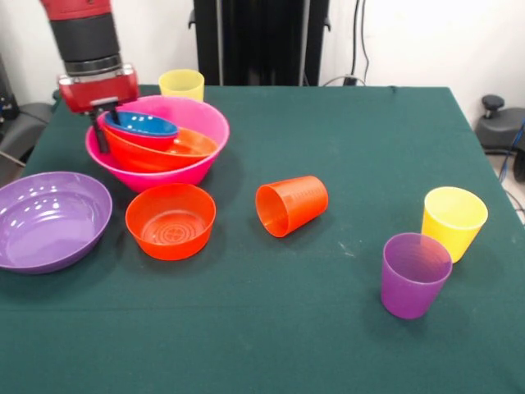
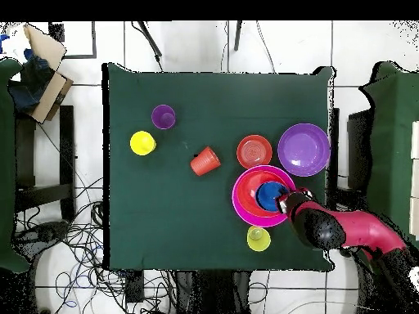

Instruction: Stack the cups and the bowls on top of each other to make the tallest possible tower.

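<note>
The tower is a big pink bowl (image 1: pixel 205 115) (image 2: pixel 242 200) holding a wide orange bowl (image 1: pixel 176 149), with a small blue bowl (image 1: pixel 143 125) (image 2: pixel 268 195) tilted on top. My gripper (image 1: pixel 107 127) (image 2: pixel 284 199) is at the stack's rim on the front view's left, shut on the blue bowl's rim. On the cloth stand a wide purple bowl (image 1: pixel 49 217) (image 2: pixel 304 149), a small orange bowl (image 1: pixel 171 220) (image 2: pixel 254 150), a yellow cup (image 1: pixel 454 220) (image 2: pixel 142 143), a purple cup (image 1: pixel 414 275) (image 2: pixel 164 116) and a second yellow cup (image 1: pixel 181 84) (image 2: pixel 259 238). An orange cup (image 1: pixel 291 205) (image 2: pixel 205 161) lies on its side.
The green tablecloth (image 1: pixel 328 328) ends close behind the second yellow cup, by the black pedestal (image 1: pixel 261 41). The purple bowl sits near the table's side edge. Cardboard boxes (image 2: pixel 41 74) stand off the table's far corner in the overhead view.
</note>
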You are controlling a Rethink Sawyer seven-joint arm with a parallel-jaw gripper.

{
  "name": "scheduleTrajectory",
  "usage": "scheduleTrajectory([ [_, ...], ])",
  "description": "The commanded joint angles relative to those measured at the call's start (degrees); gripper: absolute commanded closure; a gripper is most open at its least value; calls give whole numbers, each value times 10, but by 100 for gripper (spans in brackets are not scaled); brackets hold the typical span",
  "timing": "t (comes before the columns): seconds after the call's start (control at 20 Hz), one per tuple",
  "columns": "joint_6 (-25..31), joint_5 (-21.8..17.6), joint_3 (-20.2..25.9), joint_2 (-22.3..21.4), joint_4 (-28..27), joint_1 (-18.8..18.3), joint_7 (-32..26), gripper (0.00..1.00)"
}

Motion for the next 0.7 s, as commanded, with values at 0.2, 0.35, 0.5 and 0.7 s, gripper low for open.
scheduleTrajectory([
  [0.2,-100,-21,-126,35,92,122,176,100],
  [0.35,-122,-20,-151,29,98,149,202,100],
  [0.5,-161,-22,-190,29,100,188,240,100],
  [0.7,-206,-15,-233,36,101,233,273,100],
])
